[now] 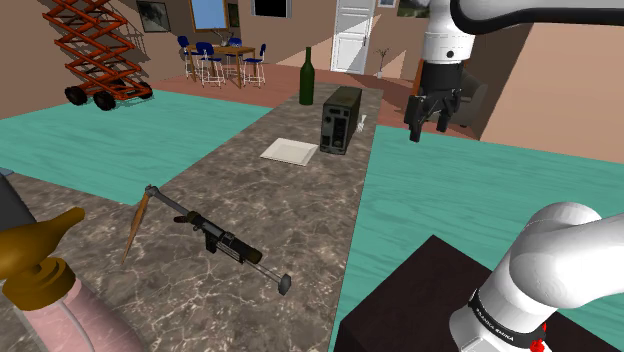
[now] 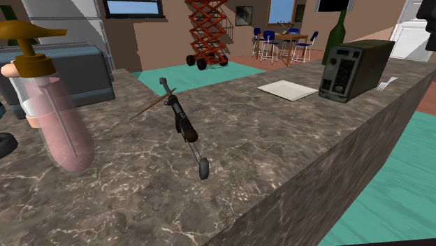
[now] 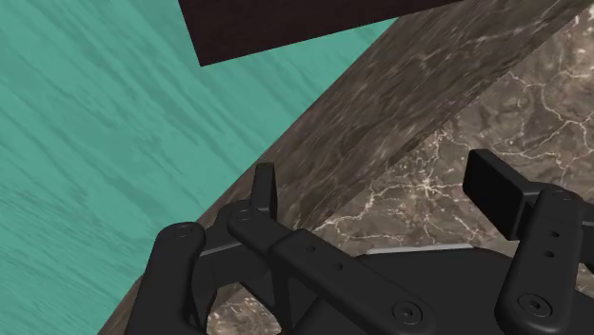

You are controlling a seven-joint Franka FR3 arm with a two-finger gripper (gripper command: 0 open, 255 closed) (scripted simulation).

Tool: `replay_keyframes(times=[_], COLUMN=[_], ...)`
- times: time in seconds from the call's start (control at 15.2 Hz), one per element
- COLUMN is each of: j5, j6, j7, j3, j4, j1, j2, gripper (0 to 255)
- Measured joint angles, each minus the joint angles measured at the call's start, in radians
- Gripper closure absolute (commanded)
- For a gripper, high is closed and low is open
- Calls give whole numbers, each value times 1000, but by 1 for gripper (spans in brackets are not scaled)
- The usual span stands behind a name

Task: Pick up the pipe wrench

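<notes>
On the marble counter (image 1: 300,215), the pipe wrench (image 1: 215,238) lies flat and slantwise, a long dark tool with a thicker black middle and a small round end toward the shoulder view's lower right; a thin brown stick (image 1: 135,230) meets its other end. Well apart from it, the gripper (image 1: 430,128) hangs in the air by the counter's edge on the shoulder view's right, pointing down, just beside a dark box (image 1: 340,120); its 2 fingers (image 3: 265,190) stand wide apart in the wrist view, clasping nothing, with marble and teal floor (image 3: 95,124) beneath them. Between box and wrench rests a flat white plate (image 1: 290,150); a dark green bottle (image 1: 307,78) stands upright behind the box. In the second exterior view the wrench (image 2: 183,124) sits mid-counter, with a pink pump dispenser (image 2: 59,119) with a gold top close to the camera and a fork (image 2: 384,84) beside the box (image 2: 353,68). Beyond the counter stand an orange scissor lift (image 1: 95,50) and a table with blue chairs (image 1: 225,58); the dark stand (image 1: 420,300) shows at the shoulder view's lower right.
</notes>
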Motion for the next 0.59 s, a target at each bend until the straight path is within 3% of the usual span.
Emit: replay_keyframes(times=[0.59], j5=[66], j6=[122], j7=[49], j3=[92], j4=[30], j1=[66], j2=[156], gripper=[0])
